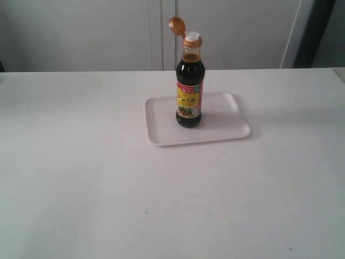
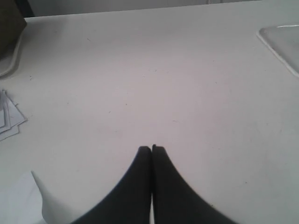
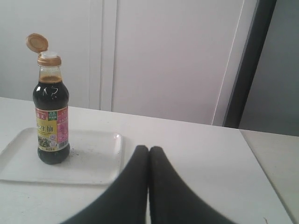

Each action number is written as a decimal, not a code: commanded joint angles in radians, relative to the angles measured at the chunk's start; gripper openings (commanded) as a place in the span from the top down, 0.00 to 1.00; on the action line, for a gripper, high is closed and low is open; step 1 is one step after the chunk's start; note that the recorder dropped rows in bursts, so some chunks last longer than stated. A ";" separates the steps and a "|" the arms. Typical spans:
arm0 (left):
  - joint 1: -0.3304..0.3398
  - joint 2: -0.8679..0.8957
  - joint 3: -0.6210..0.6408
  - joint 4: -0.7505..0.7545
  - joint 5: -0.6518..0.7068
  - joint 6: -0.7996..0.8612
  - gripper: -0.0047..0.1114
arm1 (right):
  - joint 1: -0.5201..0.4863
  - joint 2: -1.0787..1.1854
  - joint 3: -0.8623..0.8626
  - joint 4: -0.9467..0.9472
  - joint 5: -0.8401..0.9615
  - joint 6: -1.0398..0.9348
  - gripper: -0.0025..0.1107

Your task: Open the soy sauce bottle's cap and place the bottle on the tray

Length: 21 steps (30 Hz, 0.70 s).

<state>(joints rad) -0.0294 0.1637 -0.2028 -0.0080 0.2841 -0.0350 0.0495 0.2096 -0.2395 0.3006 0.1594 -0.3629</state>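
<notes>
My left gripper (image 2: 151,149) and right gripper (image 3: 148,149) are pinched closed, empty. Bumping the soy sauce bottle (image 1: 188,91) (cap (image 1: 176,25) flipped up) could spill it onto the tray (image 1: 161,135).

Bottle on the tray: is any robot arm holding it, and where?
Nothing is held. The bottle stands free on the tray; both arms' jaws are shut and empty.

left gripper (image 2: 151,148): two matte black tapered fingers (image 2: 135,186) pressing together tip to tip, closing on nothing | right gripper (image 3: 149,148): matching matte black tapered fingers (image 3: 169,186) sitting flush along their inner edges, carrying nothing, tips pointing straight ahead of the wrist
</notes>
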 commanded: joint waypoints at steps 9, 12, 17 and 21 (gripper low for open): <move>0.056 -0.131 0.121 -0.021 -0.004 0.010 0.96 | 0.001 -0.007 0.004 0.003 -0.002 -0.006 0.98; 0.070 -0.161 0.150 -0.030 -0.002 0.010 0.96 | 0.001 -0.007 0.004 0.003 -0.002 -0.006 0.98; 0.097 -0.164 0.203 -0.033 -0.003 0.010 0.96 | 0.001 -0.007 0.004 0.003 -0.002 -0.006 0.98; 0.099 -0.164 0.203 -0.040 -0.015 0.007 0.96 | 0.001 -0.007 0.004 0.003 -0.002 -0.006 0.98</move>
<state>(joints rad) 0.0684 0.0050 -0.0043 -0.0339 0.2816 -0.0255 0.0495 0.2096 -0.2374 0.3006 0.1594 -0.3629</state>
